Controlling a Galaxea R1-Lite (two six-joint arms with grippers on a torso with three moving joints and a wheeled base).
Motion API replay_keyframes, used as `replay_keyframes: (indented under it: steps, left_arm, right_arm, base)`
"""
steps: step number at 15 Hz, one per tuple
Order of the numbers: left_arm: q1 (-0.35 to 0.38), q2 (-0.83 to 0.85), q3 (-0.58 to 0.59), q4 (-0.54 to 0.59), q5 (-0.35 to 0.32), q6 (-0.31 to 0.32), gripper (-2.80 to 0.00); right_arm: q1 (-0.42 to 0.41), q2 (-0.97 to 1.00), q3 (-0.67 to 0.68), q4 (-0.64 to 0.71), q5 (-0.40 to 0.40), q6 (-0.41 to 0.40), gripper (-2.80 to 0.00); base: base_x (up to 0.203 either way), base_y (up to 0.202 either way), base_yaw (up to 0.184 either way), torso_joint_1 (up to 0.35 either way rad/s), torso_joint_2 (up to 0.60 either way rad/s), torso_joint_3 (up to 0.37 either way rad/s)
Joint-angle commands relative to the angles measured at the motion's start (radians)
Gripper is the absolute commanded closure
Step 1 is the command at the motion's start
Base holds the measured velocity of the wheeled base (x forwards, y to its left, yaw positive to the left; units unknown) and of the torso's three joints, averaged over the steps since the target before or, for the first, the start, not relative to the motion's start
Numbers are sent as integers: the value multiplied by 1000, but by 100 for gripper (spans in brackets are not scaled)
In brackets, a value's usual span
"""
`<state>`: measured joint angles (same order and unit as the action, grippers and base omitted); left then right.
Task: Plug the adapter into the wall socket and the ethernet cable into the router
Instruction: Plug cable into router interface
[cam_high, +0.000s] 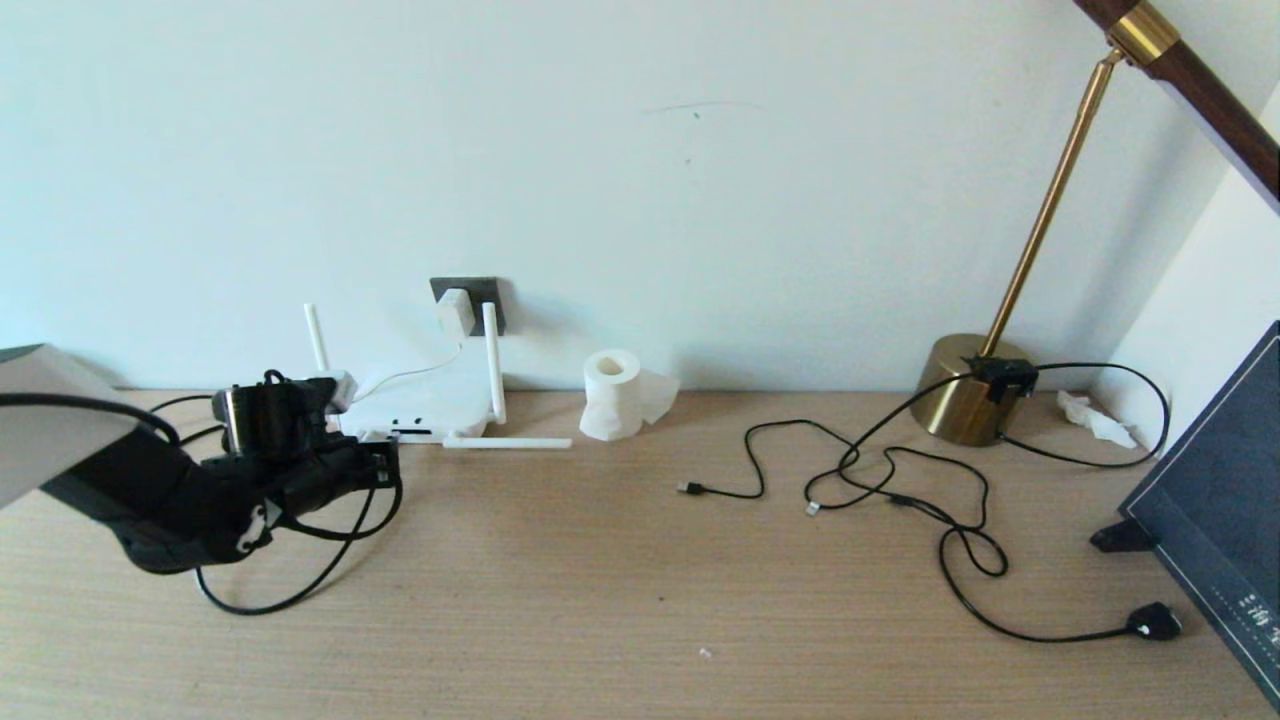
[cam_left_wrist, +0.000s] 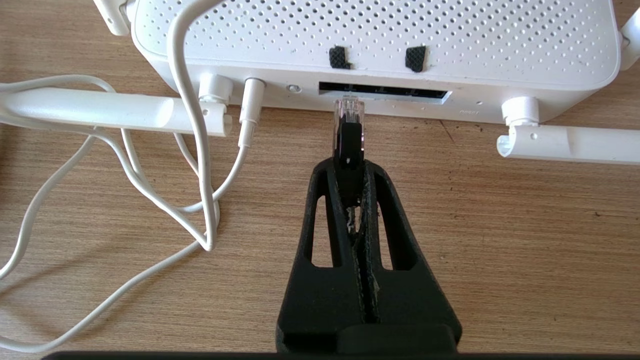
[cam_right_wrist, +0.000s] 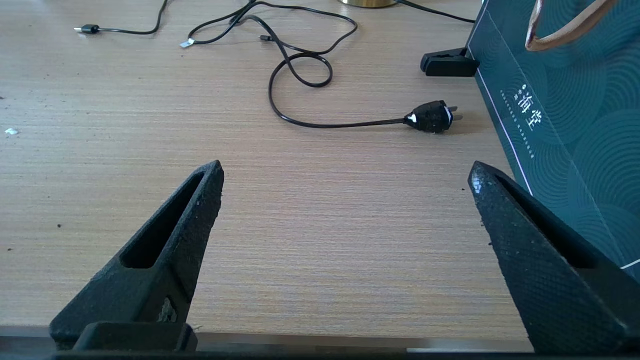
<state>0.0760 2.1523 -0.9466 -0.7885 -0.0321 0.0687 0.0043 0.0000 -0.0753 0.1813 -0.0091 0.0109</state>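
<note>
The white router (cam_high: 425, 400) lies against the wall with its antennas out. My left gripper (cam_left_wrist: 350, 167) is shut on the black boot of the ethernet cable's plug (cam_left_wrist: 348, 137). The plug's clear tip is at the mouth of the router's dark port slot (cam_left_wrist: 400, 93); how far in it reaches I cannot tell. The black ethernet cable (cam_high: 300, 590) loops on the table below the left gripper (cam_high: 385, 465). The white adapter (cam_high: 455, 312) sits on the dark grey wall socket (cam_high: 485, 292), and its thin white cord (cam_left_wrist: 200, 150) runs to the router (cam_left_wrist: 370, 35). My right gripper (cam_right_wrist: 345, 172) hangs open over bare table.
A tissue roll (cam_high: 612, 393) stands right of the router. A brass lamp base (cam_high: 975, 400), tangled black cables (cam_high: 900, 480) and a black mains plug (cam_high: 1152, 622) occupy the right side. A dark green box (cam_high: 1220, 500) stands at the right edge. One router antenna (cam_high: 508, 442) lies flat.
</note>
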Motion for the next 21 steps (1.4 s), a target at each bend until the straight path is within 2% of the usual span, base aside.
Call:
replay_keyframes:
  steps: [1,21]
  left_arm:
    - [1,0,-1,-5,0,0,0]
    - [5,6,-14,-5,-1,0,0]
  right_arm:
    - [0,2,0,1,0,0,-280]
    - [0,2,0,1,-2,1,-280]
  base:
    - [0,0,0,0,0,0]
    - [0,0,0,0,0,0]
